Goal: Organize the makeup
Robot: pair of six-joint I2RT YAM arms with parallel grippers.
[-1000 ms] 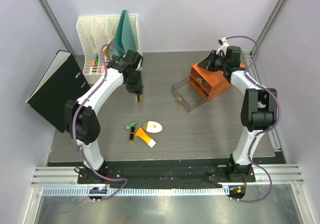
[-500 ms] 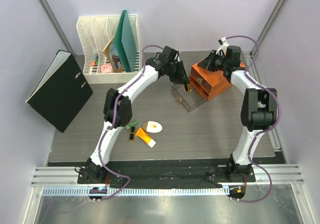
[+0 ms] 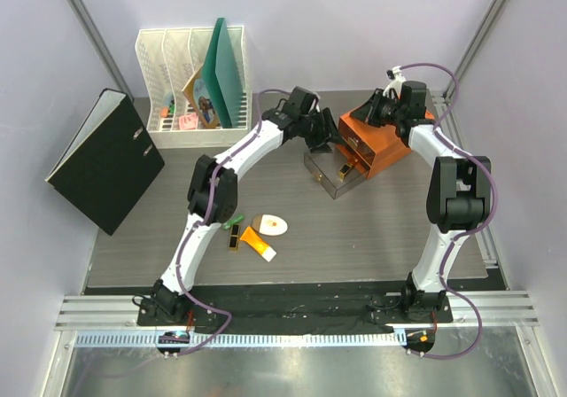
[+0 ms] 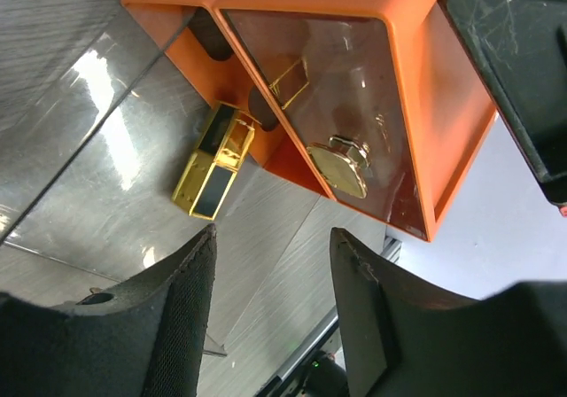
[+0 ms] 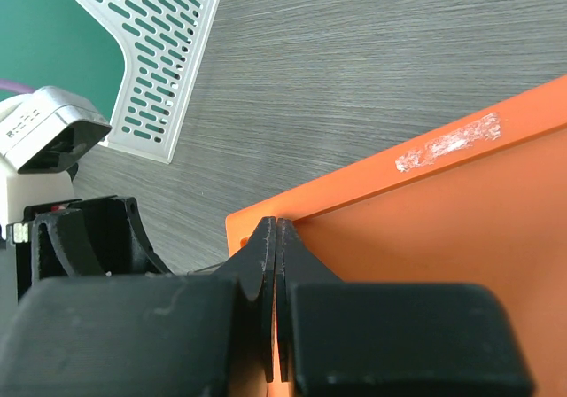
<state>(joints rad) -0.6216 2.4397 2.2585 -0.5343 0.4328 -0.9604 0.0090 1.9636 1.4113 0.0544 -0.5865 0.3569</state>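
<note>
A black-gold lipstick (image 4: 213, 159) lies loose in the pulled-out clear drawer (image 3: 321, 172) of the orange drawer box (image 3: 383, 142); it also shows in the top view (image 3: 344, 170). My left gripper (image 4: 275, 237) is open and empty just above it, over the drawer (image 3: 326, 140). My right gripper (image 5: 277, 237) is shut, its tips resting on the orange box's top near its edge (image 3: 378, 113). On the table lie a green tube (image 3: 233, 221), a second black-gold lipstick (image 3: 234, 238), an orange white-capped tube (image 3: 258, 244) and a white oval compact (image 3: 270, 225).
The box's upper drawer is closed, with a gold knob (image 4: 338, 168). A white file rack (image 3: 177, 69) with a green folder (image 3: 221, 60) stands at the back left. A black binder (image 3: 106, 158) leans at the left edge.
My left arm swung from the table's left-middle to the open drawer with the lipstick. The lipstick now lies in the drawer and the left fingers are open. The right arm has not moved.
</note>
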